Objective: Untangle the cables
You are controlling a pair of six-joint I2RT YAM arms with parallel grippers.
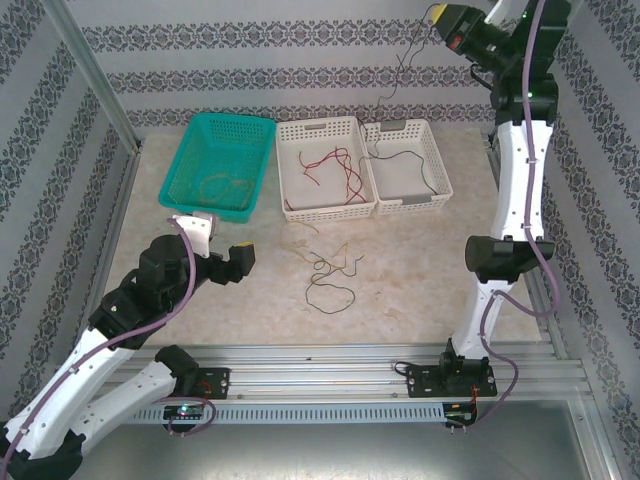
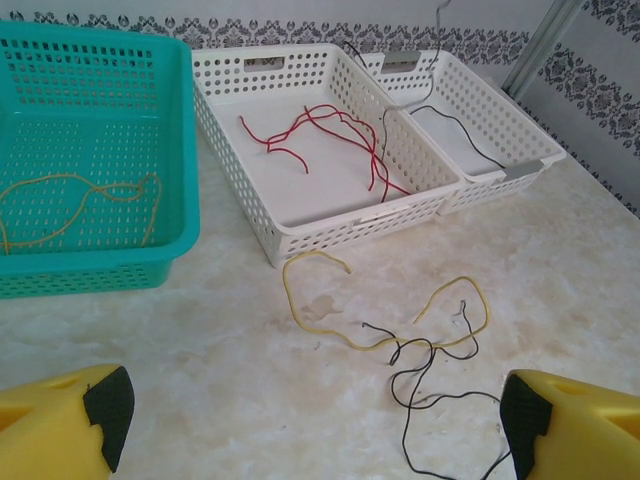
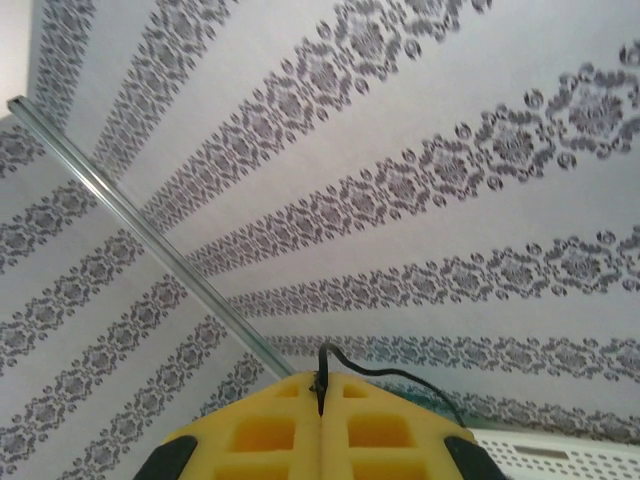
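R gripper high up, pinching thin black cable; cable hangs into right white plastic basket. L gripper wide open, well above marble table, nr yellow + black wire tangle. Red wires in middle white plastic basket; tan wire in teal plastic basket.

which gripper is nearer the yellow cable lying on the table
Left. Left gripper hovers just before the yellow cable; right gripper is raised high beyond the white baskets.

Black cable slips off the bottom edge, teal basket gets clipped at left, and the held cable buries its tip inside the pinching right gripper.
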